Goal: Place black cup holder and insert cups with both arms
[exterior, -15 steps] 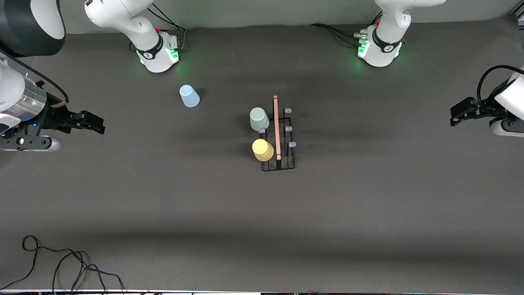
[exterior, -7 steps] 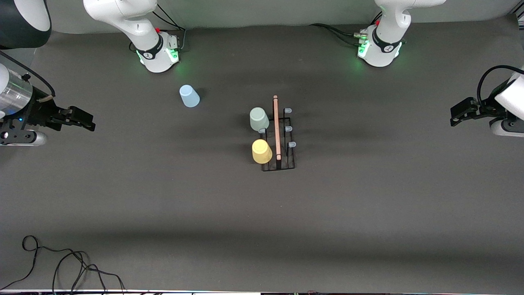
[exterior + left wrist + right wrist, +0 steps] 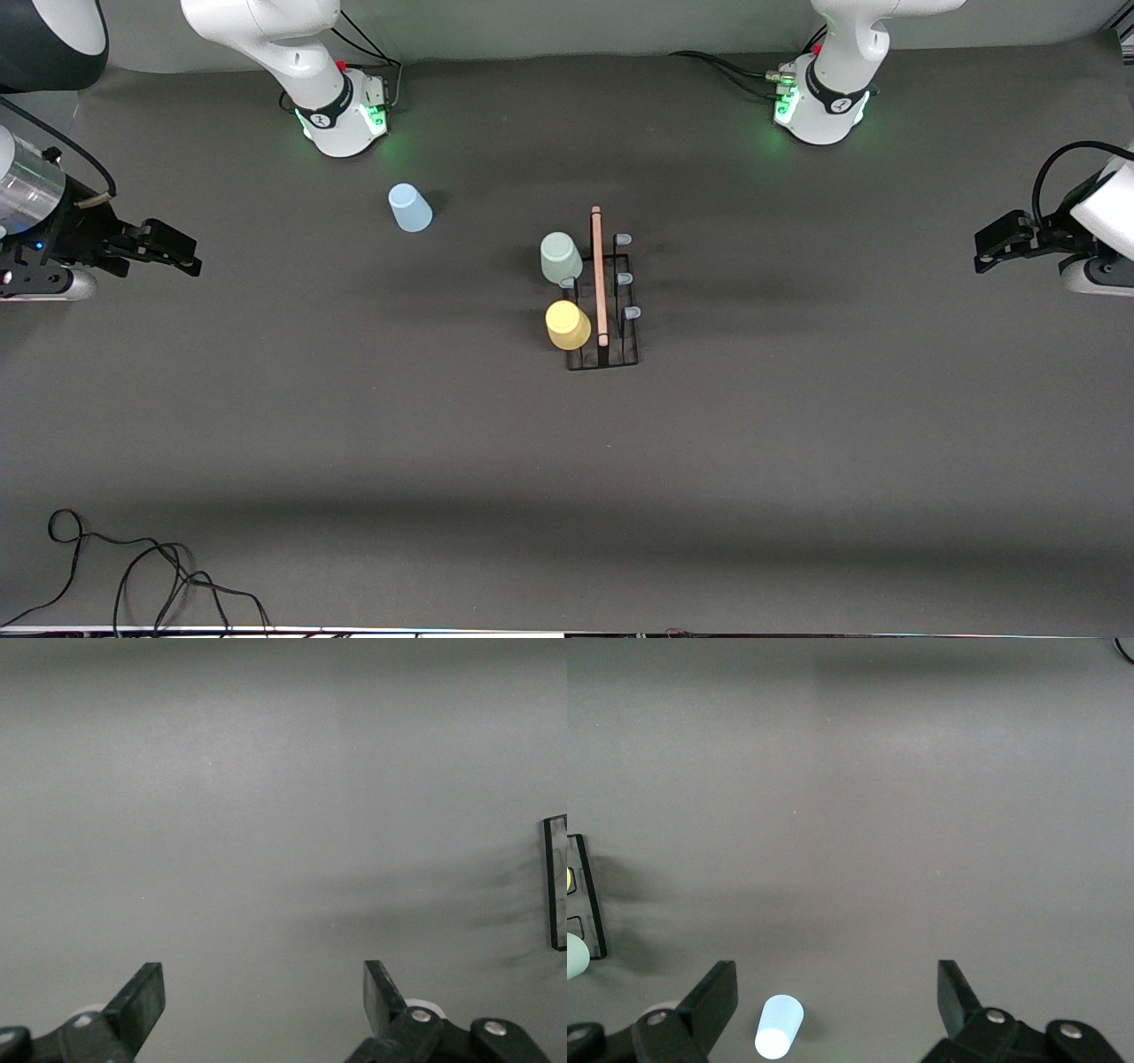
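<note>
Black cup holder (image 3: 602, 301) stands mid-frame, placed. Pale green cup (image 3: 561, 257) and yellow cup (image 3: 568, 324) sit on its pegs. Light blue cup (image 3: 409, 208), upper left of the frame, remains loose on the table.

Right gripper (image 3: 168, 248) at left edge and left gripper (image 3: 997, 244) at right edge: both spread apart, empty.

No readable writing.

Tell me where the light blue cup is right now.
The light blue cup sits alone on the table near the right arm's base, apart from the black cup holder.
</note>
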You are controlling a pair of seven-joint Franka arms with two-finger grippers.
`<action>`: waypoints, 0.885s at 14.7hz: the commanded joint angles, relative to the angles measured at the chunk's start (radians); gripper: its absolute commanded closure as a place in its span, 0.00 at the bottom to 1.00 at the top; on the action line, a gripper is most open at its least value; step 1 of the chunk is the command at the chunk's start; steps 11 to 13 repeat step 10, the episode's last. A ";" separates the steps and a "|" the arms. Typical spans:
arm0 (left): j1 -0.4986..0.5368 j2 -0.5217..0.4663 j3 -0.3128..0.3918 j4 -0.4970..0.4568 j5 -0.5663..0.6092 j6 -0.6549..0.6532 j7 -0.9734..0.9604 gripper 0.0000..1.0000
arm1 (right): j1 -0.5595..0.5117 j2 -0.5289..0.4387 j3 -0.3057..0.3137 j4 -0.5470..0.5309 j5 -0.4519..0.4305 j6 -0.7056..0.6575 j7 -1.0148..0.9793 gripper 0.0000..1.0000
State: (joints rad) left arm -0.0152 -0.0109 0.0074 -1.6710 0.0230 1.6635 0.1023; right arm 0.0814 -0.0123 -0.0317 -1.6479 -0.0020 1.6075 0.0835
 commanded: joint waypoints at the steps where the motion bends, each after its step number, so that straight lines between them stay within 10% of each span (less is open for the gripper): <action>1: 0.000 -0.018 -0.001 -0.013 0.006 0.001 -0.012 0.00 | -0.008 -0.006 0.012 0.000 -0.019 -0.001 -0.019 0.00; 13: 0.001 -0.017 -0.001 -0.013 0.006 0.001 -0.012 0.00 | -0.008 -0.008 0.012 0.000 -0.019 -0.011 -0.021 0.00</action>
